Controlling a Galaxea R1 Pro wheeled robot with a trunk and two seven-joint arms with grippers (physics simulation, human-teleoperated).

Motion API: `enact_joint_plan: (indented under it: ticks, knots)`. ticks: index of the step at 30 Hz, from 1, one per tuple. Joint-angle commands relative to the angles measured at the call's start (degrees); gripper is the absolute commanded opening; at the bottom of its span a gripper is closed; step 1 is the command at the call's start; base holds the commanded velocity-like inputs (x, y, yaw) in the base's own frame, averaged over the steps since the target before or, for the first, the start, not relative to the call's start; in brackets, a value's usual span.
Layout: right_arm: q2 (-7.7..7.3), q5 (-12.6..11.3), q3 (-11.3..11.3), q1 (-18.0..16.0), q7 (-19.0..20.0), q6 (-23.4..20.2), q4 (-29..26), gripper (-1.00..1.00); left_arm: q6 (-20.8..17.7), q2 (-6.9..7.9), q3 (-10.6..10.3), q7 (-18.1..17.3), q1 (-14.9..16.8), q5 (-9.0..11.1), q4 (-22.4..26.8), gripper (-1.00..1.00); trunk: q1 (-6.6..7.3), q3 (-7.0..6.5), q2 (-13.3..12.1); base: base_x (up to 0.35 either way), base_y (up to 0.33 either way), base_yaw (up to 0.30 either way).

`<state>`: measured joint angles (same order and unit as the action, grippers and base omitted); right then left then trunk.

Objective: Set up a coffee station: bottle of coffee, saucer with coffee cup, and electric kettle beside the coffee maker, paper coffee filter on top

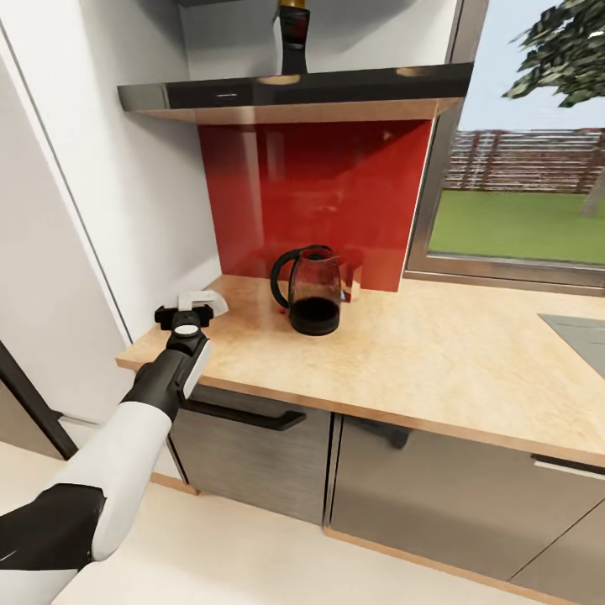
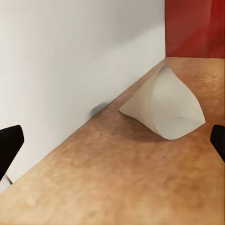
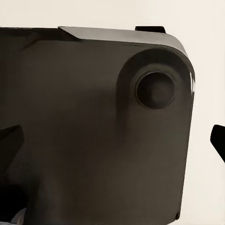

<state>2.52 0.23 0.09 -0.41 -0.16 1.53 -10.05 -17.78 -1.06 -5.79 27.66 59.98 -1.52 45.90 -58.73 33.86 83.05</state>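
Nearest the head camera, the robot's left arm reached out over the kitchen countertop point(image 1: 437, 353), its left gripper point(image 1: 184, 318) poised at the counter's left end. Both fingertips point(image 2: 9, 145) stood well apart in the left wrist view, nothing between them: spread wide and empty. The paper coffee filter point(image 2: 164, 105) lay on its side just ahead of the fingers, close to the white side wall point(image 2: 70, 61), not yet grasped.

The right gripper's fingertips point(image 3: 218, 139) also stood apart, facing a dark rounded housing point(image 3: 93, 126); it appeared spread, holding nothing.

The electric kettle point(image 1: 311, 290) stood upright on the counter before the red backsplash point(image 1: 328, 193). A dark bottle-like item point(image 1: 291, 38) stood on the shelf point(image 1: 294, 88) above; its identity could not be confirmed. No coffee maker, saucer or cup was seen.

Assessment: task at an early stage. Filter pickup was the step in hand; the other placements remained outstanding as far as visible.

Surface: light wood-look slab, level, over dark glossy cabinets point(image 1: 403, 470). A window point(image 1: 521, 193) with lawn beyond lay to the right; pale floor point(image 1: 252, 555) below.
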Motion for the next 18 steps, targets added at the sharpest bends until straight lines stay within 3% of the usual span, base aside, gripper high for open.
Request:
enact_joint_plan:
  ticks: [1, 9, 18]
  knots:
    - [0.01, 0.02, 0.0, -0.03, -0.02, 0.16, 0.03, 1.0, -0.47, 0.03, -0.17, 0.29, 0.05, -0.16, 0.06, 1.0, 0.0, 0.06, 0.03, 0.0, 0.0, 0.0]
    - [0.56, -0.13, -0.24, -0.03, 0.04, 0.21, -0.18, 1.0, -0.73, 0.01, -0.04, 0.37, -0.35, -0.15, 0.14, 1.0, 0.0, 0.06, 0.03, 0.011, 0.0, 0.0]
    - [0.33, -0.02, -0.19, -0.03, 0.06, 0.23, -0.16, 1.0, -0.85, 0.02, 0.02, 0.34, -0.47, -0.09, 0.08, 1.0, 0.0, 0.06, 0.03, 0.275, 0.0, 0.0]
